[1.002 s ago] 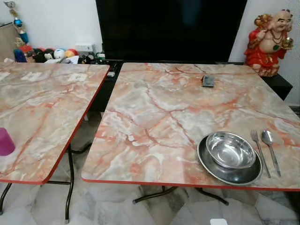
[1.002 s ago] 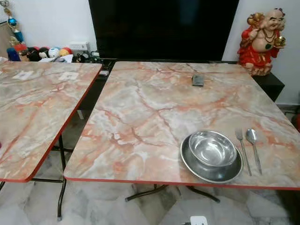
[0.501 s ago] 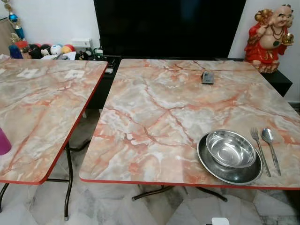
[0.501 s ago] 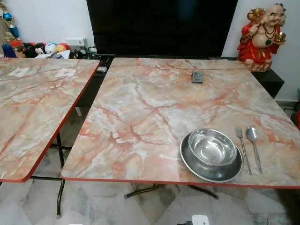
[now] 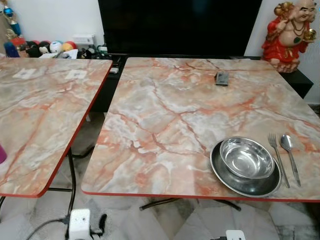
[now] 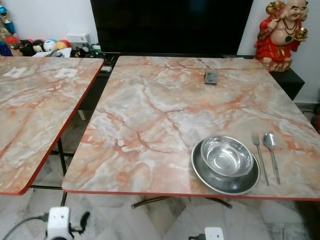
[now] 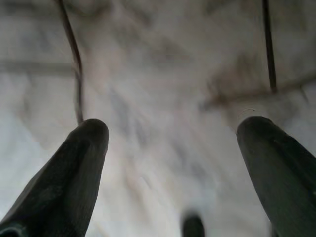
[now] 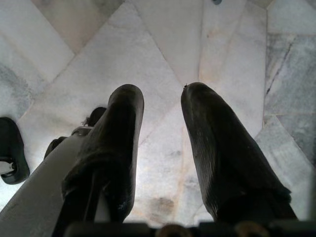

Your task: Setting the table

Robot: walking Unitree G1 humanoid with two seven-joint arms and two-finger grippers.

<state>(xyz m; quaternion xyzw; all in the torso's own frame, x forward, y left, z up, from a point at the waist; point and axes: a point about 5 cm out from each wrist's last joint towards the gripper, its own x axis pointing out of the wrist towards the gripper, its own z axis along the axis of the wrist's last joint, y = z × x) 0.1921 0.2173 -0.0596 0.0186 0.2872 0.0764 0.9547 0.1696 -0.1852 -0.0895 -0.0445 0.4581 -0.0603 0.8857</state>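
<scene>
Head view: fork [image 5: 277,159] and spoon [image 5: 290,157] lie front-to-back.

Room: two marble-pattern folding tables before a dark screen

Right pink-and-grey marble-pattern table with red edge [image 5: 165,115]; matching left table [image 5: 40,115] just beside it, on black metal legs. Large black screen [image 5: 180,25] against white wall [image 5: 55,17]. Low black cabinet [image 5: 300,82] bearing red-robed laughing figurine [image 5: 290,35]. Pale grey marble tile floor [image 6: 125,222]; white power strip [image 5: 79,222].
</scene>
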